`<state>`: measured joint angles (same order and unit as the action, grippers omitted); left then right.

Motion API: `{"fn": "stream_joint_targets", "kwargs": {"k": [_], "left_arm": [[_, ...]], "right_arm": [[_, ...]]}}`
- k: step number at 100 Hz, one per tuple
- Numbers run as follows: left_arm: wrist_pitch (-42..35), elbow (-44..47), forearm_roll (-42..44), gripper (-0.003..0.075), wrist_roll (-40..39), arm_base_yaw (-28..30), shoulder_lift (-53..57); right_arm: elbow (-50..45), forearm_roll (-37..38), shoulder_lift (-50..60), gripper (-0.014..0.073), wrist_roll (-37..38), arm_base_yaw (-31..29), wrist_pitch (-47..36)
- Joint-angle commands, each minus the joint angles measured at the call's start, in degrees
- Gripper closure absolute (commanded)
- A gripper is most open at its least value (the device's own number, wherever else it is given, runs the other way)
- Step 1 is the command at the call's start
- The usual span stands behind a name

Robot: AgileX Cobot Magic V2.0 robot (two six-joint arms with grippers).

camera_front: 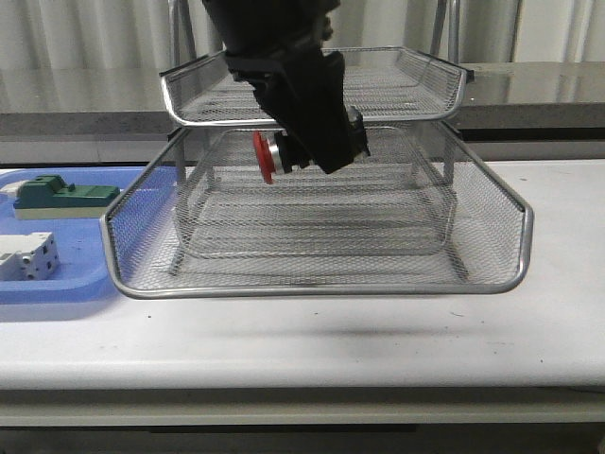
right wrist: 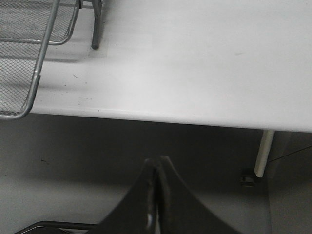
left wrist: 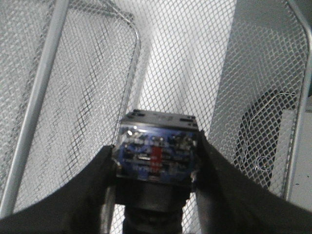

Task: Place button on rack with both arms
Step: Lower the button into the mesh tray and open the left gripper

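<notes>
My left gripper is shut on the button, which it holds sideways with the red head pointing left. It hangs just below the top tier of the silver wire rack and above the tier that is slid out toward the front. In the left wrist view the button's blue rear block sits clamped between the black fingers, with rack mesh all around. My right gripper is shut on nothing, above and beyond the table edge, with a corner of the rack in its view.
A flat blue tray lies left of the rack and holds a green block and a white terminal block. The white table runs along the front. A table leg shows near the right gripper.
</notes>
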<state>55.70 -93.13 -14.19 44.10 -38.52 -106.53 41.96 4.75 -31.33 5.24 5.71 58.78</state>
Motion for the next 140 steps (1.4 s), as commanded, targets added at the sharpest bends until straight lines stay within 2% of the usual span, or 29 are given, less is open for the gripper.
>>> {"fn": "stream_joint_targets", "kwargs": {"k": [1,21,34,72,94,110,129,140], "left_arm": [[-2.43,-1.63,-1.45,0.0599,-0.97,-0.51,2.3],[-1.94,-1.63,0.01,0.0351,-0.97,-0.51,1.04],[-1.11,-1.63,0.38,0.0288,-0.97,-0.51,0.89],[0.11,-2.92,0.39,0.0286,-0.97,-0.51,1.23],[-0.2,-5.43,0.36,0.0289,-2.99,1.04,5.39],[0.51,-5.32,0.36,0.029,-5.1,5.6,9.54],[2.39,-4.65,-0.11,0.029,-8.88,14.04,14.58],[2.42,-1.22,-0.36,0.029,-10.25,19.41,18.56]], "right_arm": [[1.94,0.79,-0.19,0.0664,-0.31,-0.19,-3.05],[1.94,0.79,-0.19,0.0664,-0.31,-0.19,-3.05],[1.94,0.79,-0.19,0.0664,-0.31,-0.19,-3.05],[1.94,0.79,-0.19,0.0664,-0.31,-0.19,-3.05],[1.94,0.79,-0.19,0.0664,-0.31,-0.19,-3.05],[1.94,0.79,-0.19,0.0664,-0.31,-0.19,-3.05],[1.94,0.79,-0.19,0.0664,-0.31,-0.19,-3.05],[1.94,0.79,-0.19,0.0664,-0.31,-0.19,-3.05]]}}
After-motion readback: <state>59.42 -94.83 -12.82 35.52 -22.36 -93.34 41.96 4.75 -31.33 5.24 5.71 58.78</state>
